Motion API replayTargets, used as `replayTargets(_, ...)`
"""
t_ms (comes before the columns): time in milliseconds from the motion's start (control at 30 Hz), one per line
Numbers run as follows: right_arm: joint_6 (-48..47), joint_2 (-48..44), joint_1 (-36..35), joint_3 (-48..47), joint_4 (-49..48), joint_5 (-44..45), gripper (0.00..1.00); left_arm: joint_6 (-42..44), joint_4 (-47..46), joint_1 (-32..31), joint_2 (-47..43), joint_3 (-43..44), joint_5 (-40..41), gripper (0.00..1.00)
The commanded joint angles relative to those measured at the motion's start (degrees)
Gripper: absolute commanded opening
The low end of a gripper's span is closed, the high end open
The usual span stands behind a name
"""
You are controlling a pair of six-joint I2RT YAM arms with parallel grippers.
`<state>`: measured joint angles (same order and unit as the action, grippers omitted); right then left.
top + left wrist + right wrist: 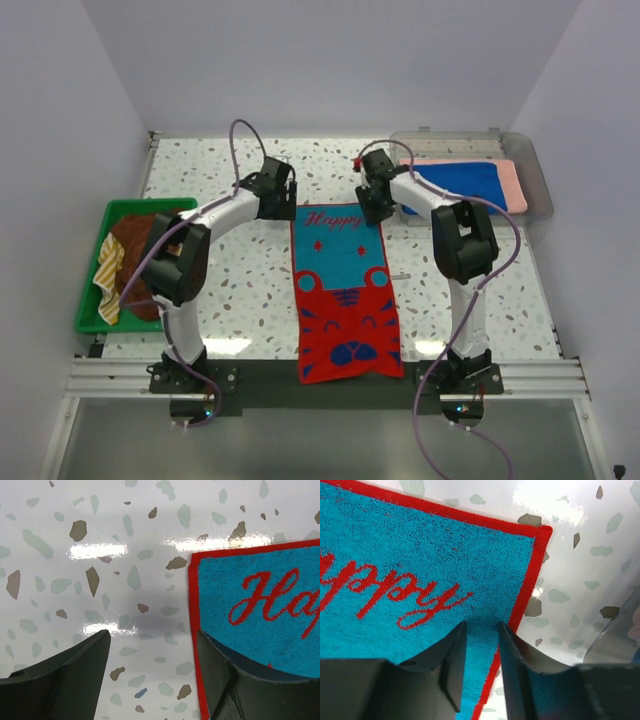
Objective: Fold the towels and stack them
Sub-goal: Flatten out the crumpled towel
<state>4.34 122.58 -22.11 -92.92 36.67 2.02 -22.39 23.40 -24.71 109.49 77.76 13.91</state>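
Shows patterned towel spread flat down the middle of the table, probably set for a lengthwise fold. Puts left gripper at its far left corner, jaws spread wide astride the red hem; right gripper at the far right corner, jaws narrowly apart, pinching nothing visible. Looped terry, woven script, glossy speckled tabletop. Keeps blue towel and pink towel folded in far right tray; brown towel and striped towel crumpled in left basket
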Motion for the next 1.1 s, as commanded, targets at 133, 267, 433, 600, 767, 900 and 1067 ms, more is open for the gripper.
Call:
replayTargets(133, -8.38, -3.41, 1.45, -5.07, 0.69, -0.52, 0.49, 9.2, -5.55, 0.98, 2.56, 5.3, -4.14, 0.7)
replayTargets(267, -11.71, -0.87, 2.51, -8.41, 2.18, 0.0, 0.51, 12.28, -5.21, 1.24, 5.72, 8.63, -6.53, 0.65)
replayTargets(433, -14.18, 2.04, 2.95, -12.54, 2.45, -0.26, 0.5, 14.48, -3.62, 1.33, 9.77, 12.68, -7.85, 0.63)
replayTargets(600, -14.53, 6.16, 3.12, -16.32, 2.53, -1.23, 0.49, 15.1, -3.1, 1.42, 12.05, 14.62, -7.76, 0.63)
replayTargets(767, -15.59, 9.25, 3.04, -18.34, 3.76, -1.76, 0.48, 14.92, -2.74, 1.42, 13.38, 15.14, -8.2, 0.65)
replayTargets(900, -15.59, 10.66, 3.12, -18.17, 3.94, -1.41, 0.48, 15.01, -1.95, 1.5, 14.78, 15.32, -8.46, 0.65)
replayTargets(1067, -14.8, 12.41, 3.12, -17.64, 4.81, -0.44, 0.48, 14.75, -0.99, 1.42, 15.75, 14.71, -9.16, 0.65)
